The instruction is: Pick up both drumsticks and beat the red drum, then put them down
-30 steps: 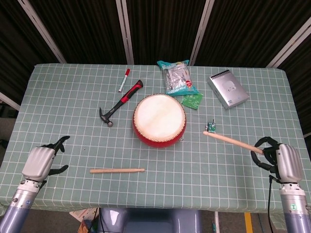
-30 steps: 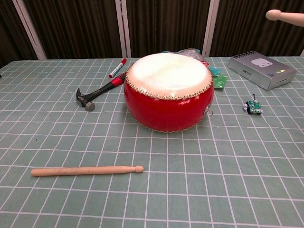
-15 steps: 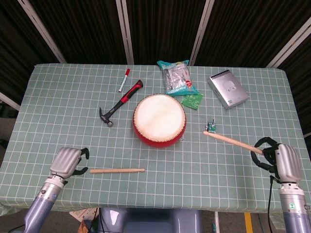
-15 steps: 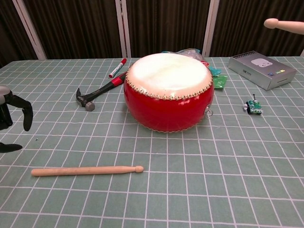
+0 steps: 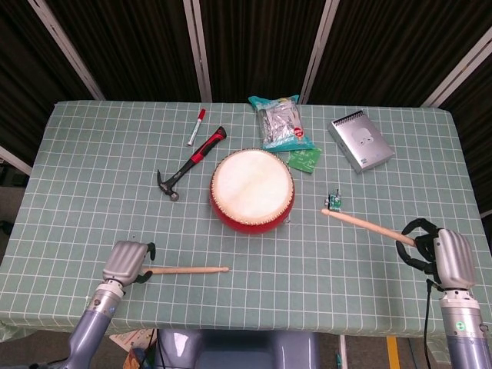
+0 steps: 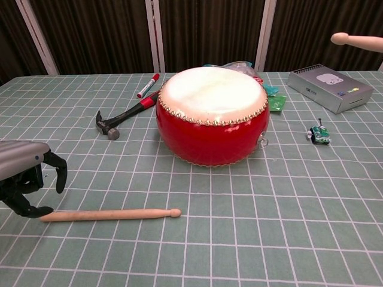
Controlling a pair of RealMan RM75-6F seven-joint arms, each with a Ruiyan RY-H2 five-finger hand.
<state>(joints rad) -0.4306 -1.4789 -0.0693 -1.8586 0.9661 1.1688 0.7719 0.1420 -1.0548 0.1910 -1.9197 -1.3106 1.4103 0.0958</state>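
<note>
No legible writing on silver box (image 5: 360,142)

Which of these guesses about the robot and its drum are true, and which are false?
1. The right hand holds a drumstick lifted off the table. True.
2. The left hand has raised the other drumstick over the drum. False: that stick lies flat on the table, with the hand at its butt end.
3. The hammer lies on top of the red drum. False: it lies on the tablecloth, on the left-hand side of the drum.
4. A red marker lies near the hammer's handle. True.
5. A small green toy stands on the cloth between the drum and the grey box. True.
</note>
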